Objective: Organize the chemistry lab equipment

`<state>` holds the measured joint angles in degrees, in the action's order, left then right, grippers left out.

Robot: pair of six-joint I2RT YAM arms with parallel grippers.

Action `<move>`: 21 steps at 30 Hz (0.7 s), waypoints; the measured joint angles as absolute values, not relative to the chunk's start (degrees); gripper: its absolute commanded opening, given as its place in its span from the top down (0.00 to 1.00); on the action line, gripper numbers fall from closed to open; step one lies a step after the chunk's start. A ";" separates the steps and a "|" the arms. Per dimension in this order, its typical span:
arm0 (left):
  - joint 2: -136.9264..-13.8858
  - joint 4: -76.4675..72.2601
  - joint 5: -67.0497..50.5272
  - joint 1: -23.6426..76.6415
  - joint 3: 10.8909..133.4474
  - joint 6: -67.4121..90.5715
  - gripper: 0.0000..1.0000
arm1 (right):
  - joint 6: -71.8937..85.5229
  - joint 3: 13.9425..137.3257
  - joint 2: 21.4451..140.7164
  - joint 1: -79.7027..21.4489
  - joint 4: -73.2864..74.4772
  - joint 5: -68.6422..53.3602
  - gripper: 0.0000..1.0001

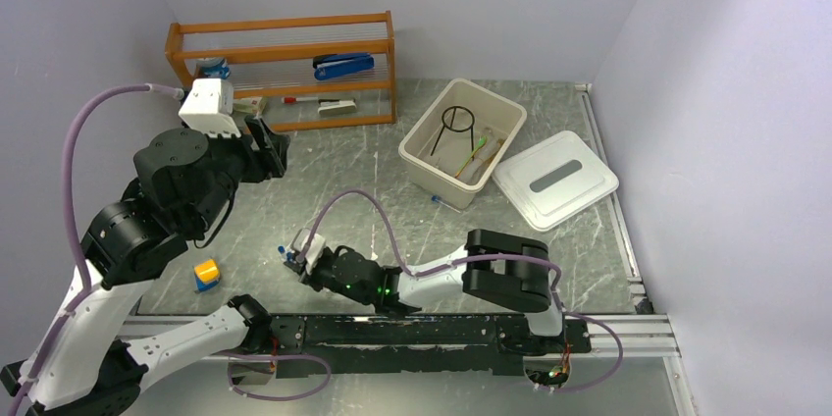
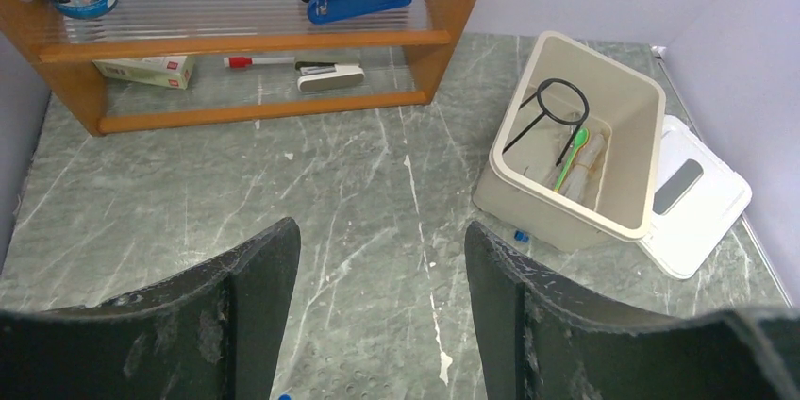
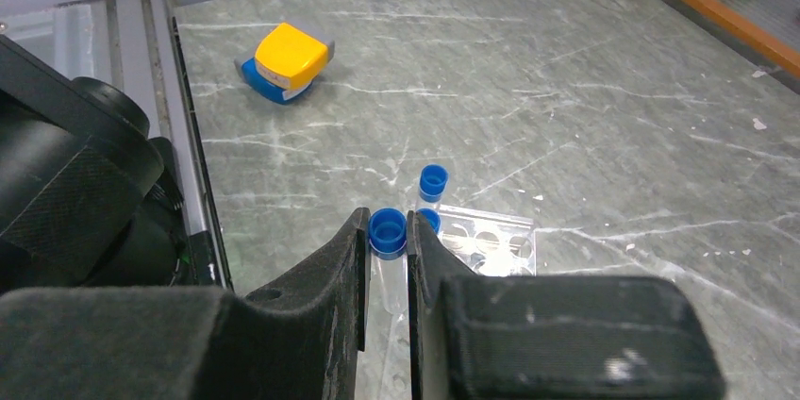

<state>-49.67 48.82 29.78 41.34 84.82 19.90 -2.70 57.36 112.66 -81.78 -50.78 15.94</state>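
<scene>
My right gripper (image 3: 387, 241) (image 1: 292, 257) is low over the table's near left part, shut on a clear blue-capped vial (image 3: 388, 232) that stands upright between its fingers. Just right of it lies the holed rack (image 3: 491, 238), with one blue-capped vial (image 3: 433, 180) standing in it and a second blue cap half hidden behind my right finger. My left gripper (image 2: 382, 249) (image 1: 275, 146) hangs open and empty, high over the table's left. The beige bin (image 2: 566, 221) (image 1: 439, 179) holds the black wire tripod (image 2: 552, 108) and a green-handled brush (image 2: 572, 153).
The bin's white lid (image 1: 554, 179) lies right of the bin. One small blue-capped vial (image 1: 439, 201) lies by the bin's front. A wooden shelf (image 1: 285, 124) at the back left carries the blue stapler (image 1: 343, 66). A yellow-and-blue block (image 1: 205, 274) sits at the near left.
</scene>
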 measured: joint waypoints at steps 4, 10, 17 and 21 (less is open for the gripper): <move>-49.50 49.23 29.78 41.34 84.82 19.92 0.31 | -2.72 57.41 113.43 -81.34 -52.05 16.12 0.86; -49.23 49.52 29.80 41.34 84.82 19.97 0.31 | -2.68 57.63 115.15 -80.64 -53.43 16.47 0.86; -47.94 49.69 30.35 41.34 84.66 19.99 0.31 | -2.02 57.74 116.25 -80.20 -53.49 16.05 0.85; -47.62 49.78 30.79 41.34 84.64 20.23 0.31 | -1.52 57.74 116.44 -80.20 -53.91 15.84 0.81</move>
